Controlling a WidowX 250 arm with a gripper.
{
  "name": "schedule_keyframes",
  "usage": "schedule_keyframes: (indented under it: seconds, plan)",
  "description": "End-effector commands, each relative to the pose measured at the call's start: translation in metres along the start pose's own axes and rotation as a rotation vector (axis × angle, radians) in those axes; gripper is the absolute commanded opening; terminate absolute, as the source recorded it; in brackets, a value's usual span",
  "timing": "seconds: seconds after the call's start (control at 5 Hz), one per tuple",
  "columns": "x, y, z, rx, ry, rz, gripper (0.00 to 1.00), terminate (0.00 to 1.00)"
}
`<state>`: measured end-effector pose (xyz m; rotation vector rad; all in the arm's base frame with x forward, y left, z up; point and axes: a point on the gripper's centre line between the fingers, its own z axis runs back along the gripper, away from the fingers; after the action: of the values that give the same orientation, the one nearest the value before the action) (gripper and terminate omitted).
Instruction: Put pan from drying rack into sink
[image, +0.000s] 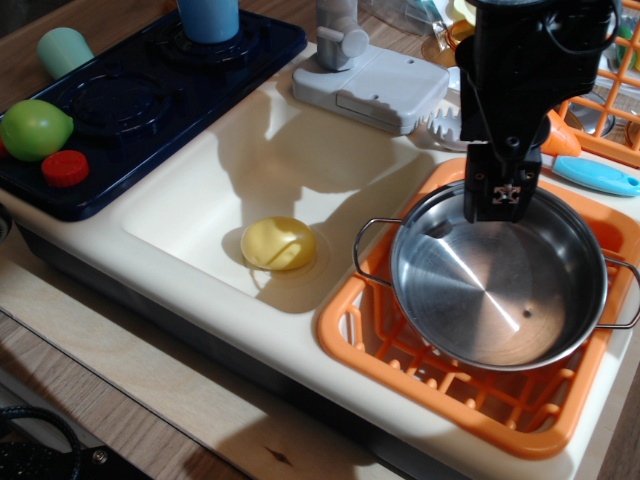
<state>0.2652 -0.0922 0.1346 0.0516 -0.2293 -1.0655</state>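
The shiny steel pan (490, 290) lies flat in the orange drying rack (350, 330) at the right, one wire loop handle pointing left toward the sink and one pointing right. The cream-white sink (260, 150) is to the rack's left, with the grey faucet (340, 40) behind it. My black gripper (503, 200) hangs straight down over the pan's far rim, its tips at rim height. Its fingers read as one dark block, so I cannot make out whether they are apart or closed on the rim.
A yellow round toy (278, 243) lies in the sink near its front right corner. The dark blue stovetop (130, 100) at the left holds a green fruit (35, 128), a red cap (64, 167) and a blue cup (208, 18). An orange wire basket (610, 120) stands behind the rack.
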Motion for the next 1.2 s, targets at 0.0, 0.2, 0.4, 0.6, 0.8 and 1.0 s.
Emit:
schedule_keyframes:
  seconds: [0.0,0.2,0.4,0.6,0.8,1.0]
  plan:
    - [0.001,-0.007,-0.003,0.06,-0.041,-0.017,1.0,0.0]
    - [0.005,-0.014,-0.009,0.088,-0.039,-0.007,1.0,0.0]
    - [0.006,-0.013,-0.008,0.098,-0.036,-0.014,0.0,0.0]
    - [0.009,-0.009,-0.001,0.092,-0.016,-0.018,0.0,0.0]
    - [0.007,-0.006,0.0,0.088,-0.022,-0.018,0.0,0.0]
    - [0.005,0.0,0.006,0.072,-0.018,-0.028,0.0,0.0]
